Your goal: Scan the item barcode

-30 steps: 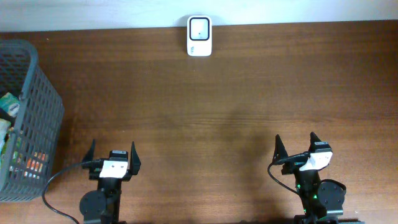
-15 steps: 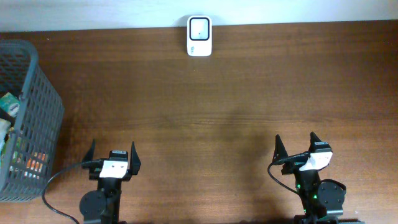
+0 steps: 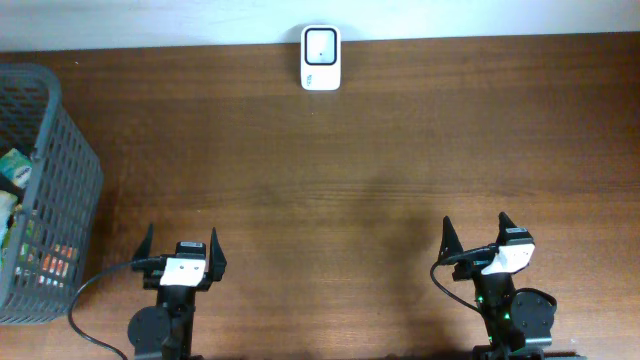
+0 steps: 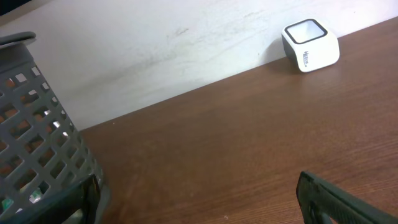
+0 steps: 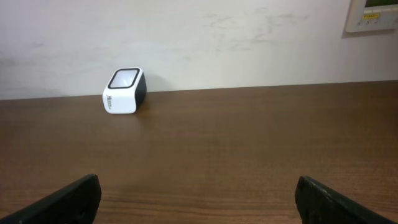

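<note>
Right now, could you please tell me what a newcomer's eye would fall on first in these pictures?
The white barcode scanner stands out, alone at the far edge of the dark wooden table, against the wall. Next comes the grey plastic basket at the table's left edge, with packaged items inside. At the near edge, the left gripper and right gripper sit open and empty.

- Barcode scanner (image 3: 320,45): white casing, dark-framed window, black side.
- Basket (image 3: 70,180), left: grey open lattice.
- Packets (image 3: 12,165) inside it: green, white, orange.
- Table (image 3: 350,170): dark brown wood grain.
- Wall (image 5: 217,37), far: off-white, faintly scuffed.
</note>
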Controlling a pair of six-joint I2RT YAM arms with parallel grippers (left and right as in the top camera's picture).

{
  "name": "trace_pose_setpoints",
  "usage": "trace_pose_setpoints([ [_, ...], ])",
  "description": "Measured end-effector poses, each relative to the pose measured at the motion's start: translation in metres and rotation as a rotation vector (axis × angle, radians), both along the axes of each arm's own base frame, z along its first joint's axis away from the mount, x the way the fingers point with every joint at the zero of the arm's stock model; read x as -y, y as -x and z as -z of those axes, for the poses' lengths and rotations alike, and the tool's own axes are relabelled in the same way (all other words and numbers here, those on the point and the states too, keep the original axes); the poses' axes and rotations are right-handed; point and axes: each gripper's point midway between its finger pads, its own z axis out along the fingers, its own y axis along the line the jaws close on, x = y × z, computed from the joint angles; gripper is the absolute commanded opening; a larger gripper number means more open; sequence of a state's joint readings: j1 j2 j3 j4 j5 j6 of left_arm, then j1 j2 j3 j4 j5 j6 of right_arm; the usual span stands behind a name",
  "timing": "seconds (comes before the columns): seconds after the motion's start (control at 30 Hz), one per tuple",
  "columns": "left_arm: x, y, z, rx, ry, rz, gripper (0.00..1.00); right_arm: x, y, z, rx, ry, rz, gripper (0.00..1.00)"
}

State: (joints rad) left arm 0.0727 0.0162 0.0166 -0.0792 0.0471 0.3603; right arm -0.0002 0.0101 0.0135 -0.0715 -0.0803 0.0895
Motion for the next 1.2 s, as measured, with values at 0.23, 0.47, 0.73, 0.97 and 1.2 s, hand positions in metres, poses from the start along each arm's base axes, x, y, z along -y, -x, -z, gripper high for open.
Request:
trace_pose_setpoints([
  [0.23,0.0,0.0,0.0,0.0,0.0,0.0,0.99,0.0,0.0,0.0,0.0,0.0,0.0,0.99],
  [0.47,0.0,0.0,0.0,0.0,0.0,0.0,0.99,0.0,0.0,0.0,0.0,0.0,0.0,0.99],
  [0.73,0.0,0.0,0.0,0.0,0.0,0.0,0.99,0.0,0.0,0.0,0.0,0.0,0.0,0.99],
  [0.97,0.002,0.0,-0.001,0.004,0.001,0.013,0.99,0.0,0.0,0.0,0.0,0.0,0.0,0.99],
  [1.2,0.016,0.0,-0.017,0.068,0.0,0.091,0.99,0.0,0.0,0.0,0.0,0.0,0.0,0.99],
])
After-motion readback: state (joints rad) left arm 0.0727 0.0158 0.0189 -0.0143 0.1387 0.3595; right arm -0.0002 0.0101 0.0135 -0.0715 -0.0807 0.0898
